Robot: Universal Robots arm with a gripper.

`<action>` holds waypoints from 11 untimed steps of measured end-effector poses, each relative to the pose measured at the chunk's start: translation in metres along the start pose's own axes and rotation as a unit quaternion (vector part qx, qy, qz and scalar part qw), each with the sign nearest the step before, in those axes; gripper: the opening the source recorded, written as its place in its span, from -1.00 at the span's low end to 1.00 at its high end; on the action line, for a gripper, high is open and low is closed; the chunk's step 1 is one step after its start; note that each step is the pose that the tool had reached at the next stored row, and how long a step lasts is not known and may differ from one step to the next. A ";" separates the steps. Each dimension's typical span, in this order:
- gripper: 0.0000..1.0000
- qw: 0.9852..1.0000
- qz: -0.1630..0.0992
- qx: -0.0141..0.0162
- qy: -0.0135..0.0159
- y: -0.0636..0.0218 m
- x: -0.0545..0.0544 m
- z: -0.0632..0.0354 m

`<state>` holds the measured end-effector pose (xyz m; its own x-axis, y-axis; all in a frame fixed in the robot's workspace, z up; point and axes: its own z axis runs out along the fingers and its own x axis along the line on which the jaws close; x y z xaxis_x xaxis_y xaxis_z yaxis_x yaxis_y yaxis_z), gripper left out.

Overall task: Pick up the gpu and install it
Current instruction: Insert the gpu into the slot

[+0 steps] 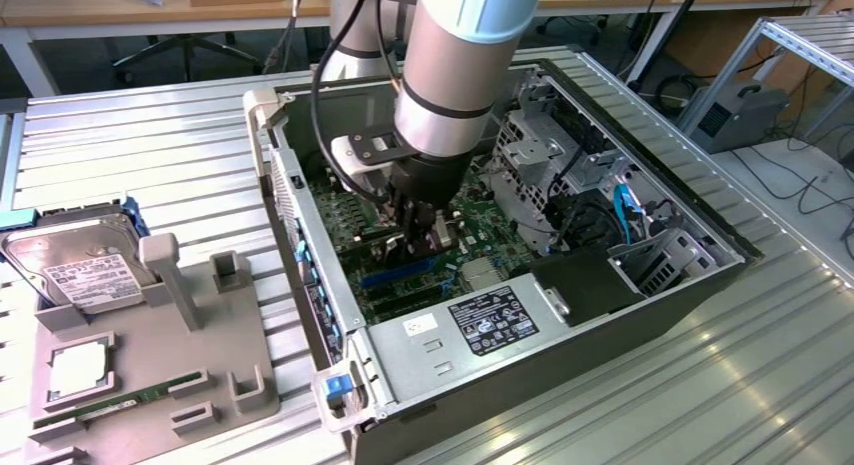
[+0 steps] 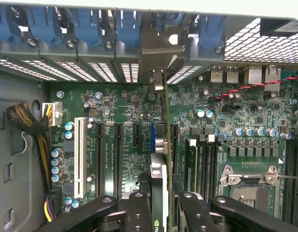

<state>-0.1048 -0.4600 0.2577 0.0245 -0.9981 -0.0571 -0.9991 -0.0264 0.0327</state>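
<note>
Silvery ribbed metal forms the counter [image 1: 134,135], and on it lies the open computer case [image 1: 601,385]. Inside it, the green motherboard [image 2: 115,101] faces up. My gripper [image 2: 166,208] reaches down into the case, clamped on the graphics card [image 2: 160,145]. The card stands on edge over the board's long slots, with its bracket end at the case's rear openings. Whether it is seated, I cannot tell.

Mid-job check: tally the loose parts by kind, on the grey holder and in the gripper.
gpu: 1, clamped in the gripper
hard drive: 1, on the grey holder
memory stick: 1, on the holder
square chip: 1, on the holder
Total: 4
</note>
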 end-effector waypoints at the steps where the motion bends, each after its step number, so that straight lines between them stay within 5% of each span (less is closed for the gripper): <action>1: -0.46 1.000 0.000 0.000 0.000 0.0000 0.000 0.0005; 11: -0.46 1.000 0.002 0.000 0.000 0.0000 0.000 -0.0015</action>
<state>-0.1047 -0.4600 0.2591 0.0211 -0.9982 -0.0568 -0.9992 -0.0230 0.0327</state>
